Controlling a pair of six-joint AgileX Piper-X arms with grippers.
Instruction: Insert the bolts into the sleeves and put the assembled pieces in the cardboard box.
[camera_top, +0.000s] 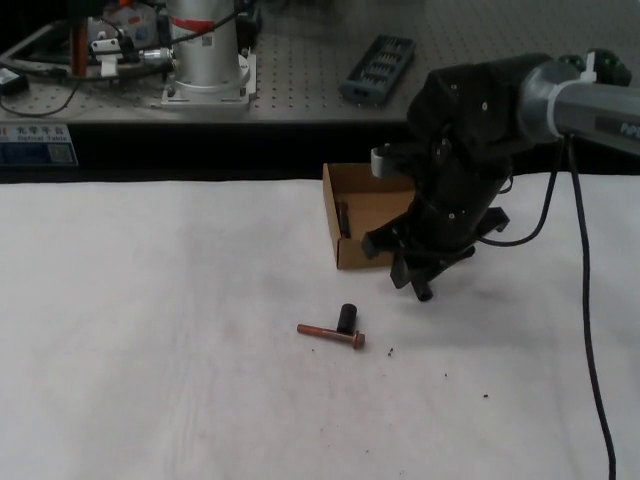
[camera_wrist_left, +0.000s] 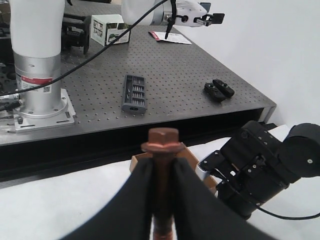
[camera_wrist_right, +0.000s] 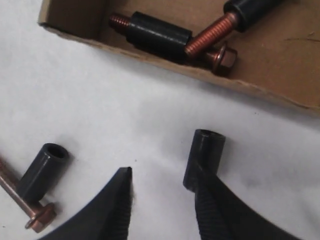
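My left gripper (camera_wrist_left: 161, 200) is shut on a copper bolt (camera_wrist_left: 161, 145), head outward, held in the air facing the cardboard box (camera_wrist_left: 136, 162). My right gripper (camera_wrist_right: 162, 172) hangs open just in front of the box (camera_top: 345, 250). A black sleeve (camera_wrist_right: 206, 147) lies on the cloth below the tip of one of its fingers, and the other finger is clear of it. Inside the box (camera_wrist_right: 75, 17) lie assembled bolts in sleeves (camera_wrist_right: 160, 35). On the white cloth a loose sleeve (camera_top: 347, 318) rests against a loose bolt (camera_top: 328, 333), also seen as sleeve (camera_wrist_right: 44, 170) and bolt (camera_wrist_right: 31, 212).
The white cloth (camera_top: 150, 350) covers the bench and is open to the left and front. Behind it a perforated metal table (camera_top: 300, 80) carries a grey post (camera_top: 205, 50) and a bit case (camera_top: 377, 68). The right arm's cable (camera_top: 585, 300) trails down the right side.
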